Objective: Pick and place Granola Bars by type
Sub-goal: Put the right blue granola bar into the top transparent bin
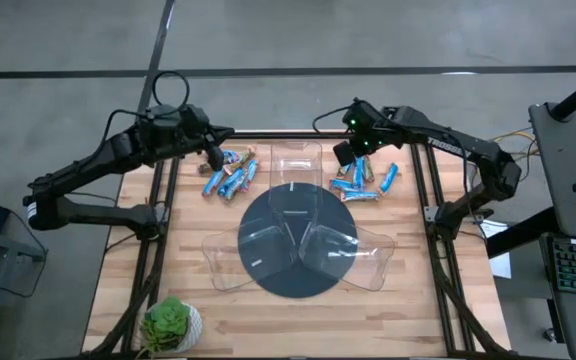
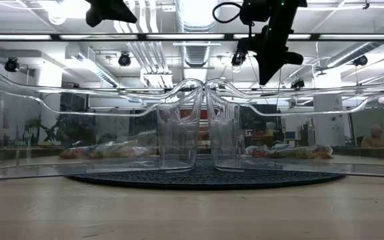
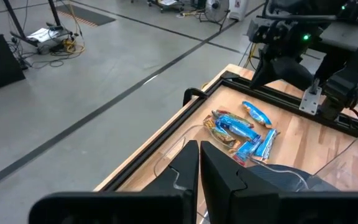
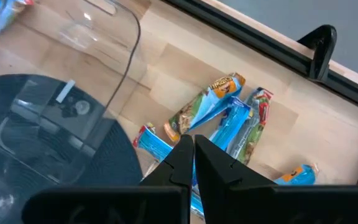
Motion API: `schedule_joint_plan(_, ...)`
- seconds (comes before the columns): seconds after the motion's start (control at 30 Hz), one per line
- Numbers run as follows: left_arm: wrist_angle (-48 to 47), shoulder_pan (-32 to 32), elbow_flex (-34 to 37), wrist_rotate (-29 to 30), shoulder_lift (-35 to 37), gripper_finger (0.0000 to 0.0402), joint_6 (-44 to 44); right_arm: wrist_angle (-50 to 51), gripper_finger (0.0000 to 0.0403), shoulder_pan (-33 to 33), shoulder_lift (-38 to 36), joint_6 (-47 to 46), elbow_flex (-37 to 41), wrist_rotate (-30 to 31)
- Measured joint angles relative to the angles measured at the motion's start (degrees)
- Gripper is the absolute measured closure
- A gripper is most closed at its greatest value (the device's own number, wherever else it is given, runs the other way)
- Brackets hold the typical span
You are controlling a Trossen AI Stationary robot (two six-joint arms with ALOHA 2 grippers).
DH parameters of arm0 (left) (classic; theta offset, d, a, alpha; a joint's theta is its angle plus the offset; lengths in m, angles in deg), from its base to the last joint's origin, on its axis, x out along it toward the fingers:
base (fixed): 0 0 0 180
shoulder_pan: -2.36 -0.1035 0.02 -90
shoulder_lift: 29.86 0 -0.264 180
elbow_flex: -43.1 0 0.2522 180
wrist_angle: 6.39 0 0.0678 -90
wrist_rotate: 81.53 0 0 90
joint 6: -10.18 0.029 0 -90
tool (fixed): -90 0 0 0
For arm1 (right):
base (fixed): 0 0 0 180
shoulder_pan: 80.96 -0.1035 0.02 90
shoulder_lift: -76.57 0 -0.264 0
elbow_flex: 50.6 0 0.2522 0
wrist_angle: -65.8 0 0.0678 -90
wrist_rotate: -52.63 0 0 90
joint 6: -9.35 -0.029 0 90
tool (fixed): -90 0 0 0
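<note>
Two piles of granola bars lie on the wooden table near its far edge, in blue and tan-orange wrappers: a left pile point(image 1: 230, 173) and a right pile point(image 1: 364, 181) point(image 4: 225, 118) point(image 3: 244, 132). My left gripper point(image 1: 213, 157) point(image 3: 199, 155) is shut and empty, hovering by the far-left side of the left pile. My right gripper point(image 1: 345, 153) point(image 4: 192, 149) point(image 2: 272, 63) is also shut and empty. It slants down, well above the table, over the right pile's left part.
A dark round mat point(image 1: 268, 275) at the table's middle carries three clear plastic trays: far point(image 1: 295, 165), near left point(image 1: 223, 262) and near right point(image 1: 370, 256). A potted plant point(image 1: 171, 322) stands at the near left corner. Black frame rails point(image 1: 164, 215) run along the table's sides.
</note>
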Motion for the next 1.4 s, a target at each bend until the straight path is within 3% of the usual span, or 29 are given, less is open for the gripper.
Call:
schedule_joint_plan(0.33,-0.2,0.0,0.1,0.0,0.0,0.0401,-0.3,0.7,0.0394,-0.1,0.6,2.6,2.9,0.0)
schedule_joint_plan(0.9,-3.4,0.0,0.1,0.0,-0.1,0.0401,-1.9,1.0,0.0394,-0.1,0.5,-2.6,11.1,-0.2)
schedule_joint_plan(1.4,-3.4,-0.1,0.1,0.0,-0.1,0.0401,-1.9,0.5,0.0394,-0.1,0.4,-5.2,12.5,-0.6)
